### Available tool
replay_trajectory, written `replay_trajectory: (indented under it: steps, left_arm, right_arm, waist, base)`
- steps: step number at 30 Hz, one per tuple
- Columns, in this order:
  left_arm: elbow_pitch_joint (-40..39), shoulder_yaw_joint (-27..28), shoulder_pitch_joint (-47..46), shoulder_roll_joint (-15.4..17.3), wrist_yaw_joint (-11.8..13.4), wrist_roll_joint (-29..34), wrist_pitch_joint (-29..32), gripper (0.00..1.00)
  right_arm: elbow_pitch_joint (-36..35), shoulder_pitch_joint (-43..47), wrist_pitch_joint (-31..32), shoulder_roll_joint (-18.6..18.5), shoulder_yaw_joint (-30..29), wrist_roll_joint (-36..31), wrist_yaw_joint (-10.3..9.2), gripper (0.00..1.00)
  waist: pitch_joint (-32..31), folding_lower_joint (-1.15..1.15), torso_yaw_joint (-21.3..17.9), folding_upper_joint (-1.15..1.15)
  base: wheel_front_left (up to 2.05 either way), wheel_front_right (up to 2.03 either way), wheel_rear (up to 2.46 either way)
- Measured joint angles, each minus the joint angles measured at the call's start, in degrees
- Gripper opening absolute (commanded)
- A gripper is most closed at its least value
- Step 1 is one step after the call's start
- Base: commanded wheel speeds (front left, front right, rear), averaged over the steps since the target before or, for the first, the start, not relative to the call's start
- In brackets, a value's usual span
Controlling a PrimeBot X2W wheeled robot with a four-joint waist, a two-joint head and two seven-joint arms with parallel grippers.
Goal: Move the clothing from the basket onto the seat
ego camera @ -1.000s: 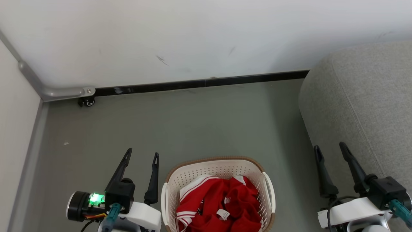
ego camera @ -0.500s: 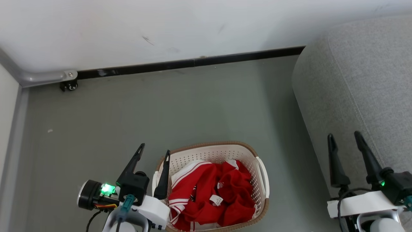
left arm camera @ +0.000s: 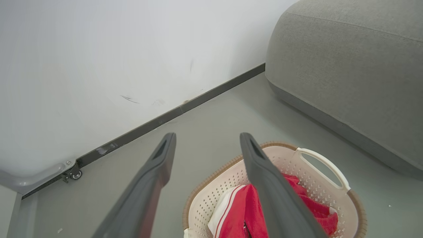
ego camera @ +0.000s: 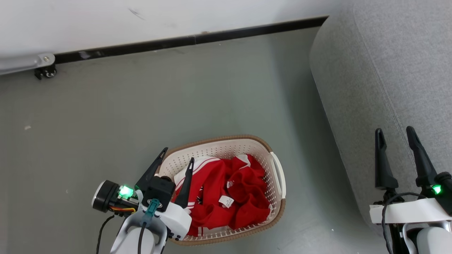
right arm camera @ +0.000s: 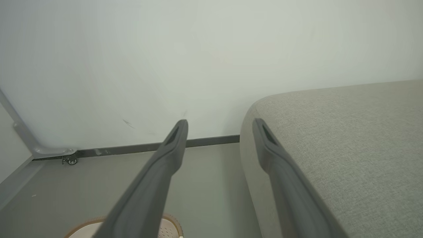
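Observation:
Red clothing (ego camera: 229,190) with white stripes and a small white tag lies heaped in the cream basket (ego camera: 279,176) on the floor, low in the head view. My left gripper (ego camera: 177,155) hangs open above the basket's left rim, one finger over the garments, holding nothing. In the left wrist view the clothing (left arm camera: 244,211) and basket (left arm camera: 324,163) sit beneath my open left gripper (left arm camera: 207,138). The grey seat (ego camera: 385,74) fills the right side. My right gripper (ego camera: 394,131) stands open over the seat's edge, empty. In the right wrist view the right gripper (right arm camera: 219,123) frames the seat (right arm camera: 347,138).
A white wall (ego camera: 106,21) with a black skirting strip (ego camera: 183,40) runs along the back. A grey metal bracket and a small caster (ego camera: 44,72) sit at the left. Grey floor (ego camera: 141,106) lies between wall, basket and seat.
The head camera has tilted down, shifting the wall up in the view. My left gripper has moved right, from beside the basket to over its left rim. Both grippers stay open.

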Motion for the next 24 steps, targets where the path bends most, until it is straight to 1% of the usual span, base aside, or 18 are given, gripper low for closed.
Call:
replay_trajectory:
  steps: [6,24]
  left_arm:
    - [3.47,-0.55,-2.43,0.42,-0.48,0.69,0.00,1.00]
    - [12.41,-2.45,-7.53,1.10,-0.46,4.05,0.00,1.00]
  right_arm:
    - [-0.44,-1.57,-0.49,0.01,-0.13,0.69,0.00,1.00]
    - [-0.35,-4.31,-1.51,0.05,0.07,3.55,0.00,1.00]
  waist:
    - [2.64,0.00,-1.34,0.00]
    - [10.42,0.00,-5.86,0.00]
  base:
    - [0.00,0.00,0.00]
    - [0.00,0.00,0.00]
